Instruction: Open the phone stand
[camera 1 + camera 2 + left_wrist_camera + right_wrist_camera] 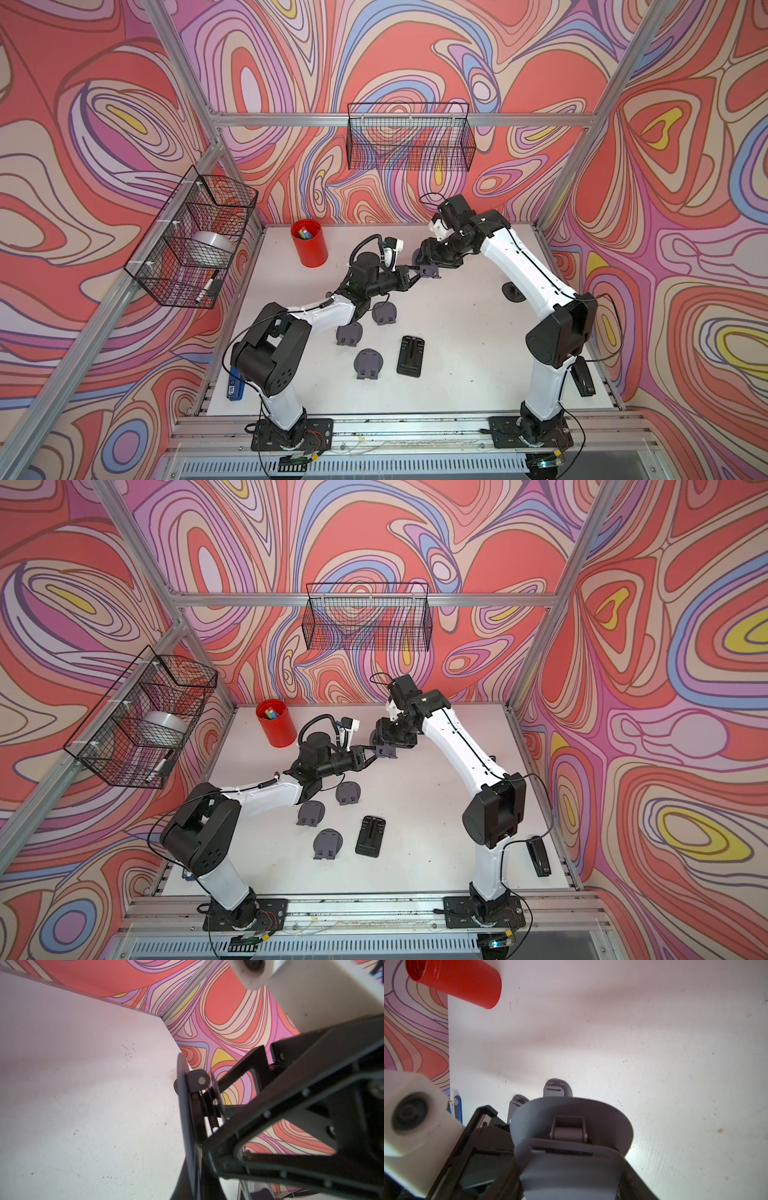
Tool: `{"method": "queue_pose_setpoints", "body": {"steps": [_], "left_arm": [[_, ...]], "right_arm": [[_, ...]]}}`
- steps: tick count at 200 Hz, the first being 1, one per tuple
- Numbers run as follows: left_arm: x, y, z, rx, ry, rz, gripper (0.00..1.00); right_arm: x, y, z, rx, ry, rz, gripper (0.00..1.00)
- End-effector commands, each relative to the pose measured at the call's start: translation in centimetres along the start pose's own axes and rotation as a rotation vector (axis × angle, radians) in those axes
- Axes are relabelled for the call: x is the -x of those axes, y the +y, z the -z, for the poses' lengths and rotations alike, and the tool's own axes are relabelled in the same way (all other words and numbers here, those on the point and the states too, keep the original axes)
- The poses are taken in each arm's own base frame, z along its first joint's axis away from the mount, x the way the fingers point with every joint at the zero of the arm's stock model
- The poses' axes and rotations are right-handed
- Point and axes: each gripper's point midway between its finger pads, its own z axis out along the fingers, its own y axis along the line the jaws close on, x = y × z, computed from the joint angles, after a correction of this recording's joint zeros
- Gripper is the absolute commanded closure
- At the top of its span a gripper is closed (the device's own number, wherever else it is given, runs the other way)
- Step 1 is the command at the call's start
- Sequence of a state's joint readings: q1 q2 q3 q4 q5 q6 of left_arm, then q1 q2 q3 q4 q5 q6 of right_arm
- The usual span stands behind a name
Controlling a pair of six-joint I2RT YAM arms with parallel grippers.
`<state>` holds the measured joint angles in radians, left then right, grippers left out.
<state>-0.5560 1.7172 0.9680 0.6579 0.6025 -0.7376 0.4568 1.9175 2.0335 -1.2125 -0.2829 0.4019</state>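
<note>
I have the phone stand (429, 272) in mid-air above the bench (457, 332). The left tool (414, 275) is pinched fully shut on one edge, and the right tool (430, 264) seems clamped on the other leaf. It looks only partly unfolded, so spreading it wide is what's left.

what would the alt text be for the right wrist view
A grey phone stand, held close up in the right gripper, fills the foreground, its round plate hinged partly away from its flat plate. Behind it on the white table lie two more grey stands, with a red cup near the wall.
</note>
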Motion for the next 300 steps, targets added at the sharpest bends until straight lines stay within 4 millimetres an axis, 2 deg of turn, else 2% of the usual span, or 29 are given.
{"method": "queue_pose_setpoints", "body": {"steps": [1, 62, 121, 162, 184, 205, 253, 300], "left_arm": [[-2.5, 5.1, 0.9, 0.167, 0.051, 0.005, 1.0], [-3.5, 6.3, 2.0, 0.243, 0.094, -0.065, 1.0], [-4.6, 7.0, 3.1, 0.288, 0.13, -0.126, 1.0], [-4.3, 5.8, 2.5, 0.232, 0.132, -0.099, 1.0], [-3.9, 5.2, 1.8, 0.19, 0.12, -0.055, 0.82], [-3.4, 4.4, 1.3, 0.149, 0.094, -0.018, 0.75], [-2.8, 2.3, 0.5, 0.077, 0.083, 0.006, 0.73], [-2.5, 0.7, 1.0, 0.04, 0.088, -0.002, 0.71]], "right_arm": [[-2.2, 0.9, 1.6, 0.065, 0.112, 0.008, 0.99], [-3.7, 0.8, 2.9, 0.136, 0.198, -0.01, 0.99], [-3.8, -0.2, 4.8, 0.2, 0.226, -0.07, 1.0], [-3.7, -1.1, 4.5, 0.154, 0.193, -0.068, 1.0], [-3.4, -1.0, 4.0, 0.155, 0.165, -0.075, 1.0], [-3.3, -0.9, 3.6, 0.127, 0.142, -0.058, 1.0], [-2.8, -0.8, 2.5, 0.078, 0.104, -0.042, 1.0], [-2.3, -1.3, 1.6, 0.04, 0.085, -0.042, 1.0]]}}
